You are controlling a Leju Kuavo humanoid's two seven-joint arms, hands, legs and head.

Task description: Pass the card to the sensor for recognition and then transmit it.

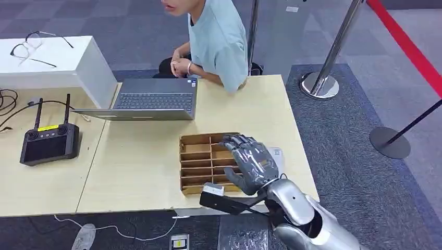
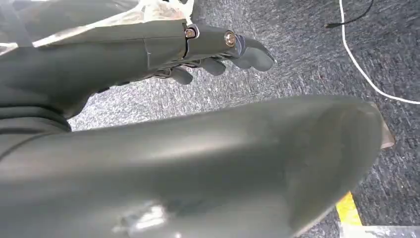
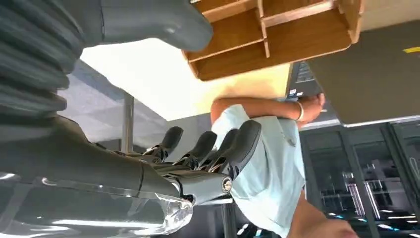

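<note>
Grey robot hand [image 1: 250, 162], brown wooden tray [image 1: 197, 156], pale table [image 1: 140, 166], light-blue shirt [image 1: 219, 39].

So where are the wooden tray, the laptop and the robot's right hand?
Tray [image 1: 194, 156], head view: its left compartments.
Laptop [image 1: 154, 100], head view: middle of the keyboard.
Right hand [image 1: 254, 162], head view: back of the hand, above the tray.

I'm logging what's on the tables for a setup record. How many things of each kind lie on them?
Laptop: 1
Remote controller: 1
Glasses: 1
White box: 1
Wooden divider tray: 1
Total: 5
The right hand hovers over the tray; no card can be made out.
</note>
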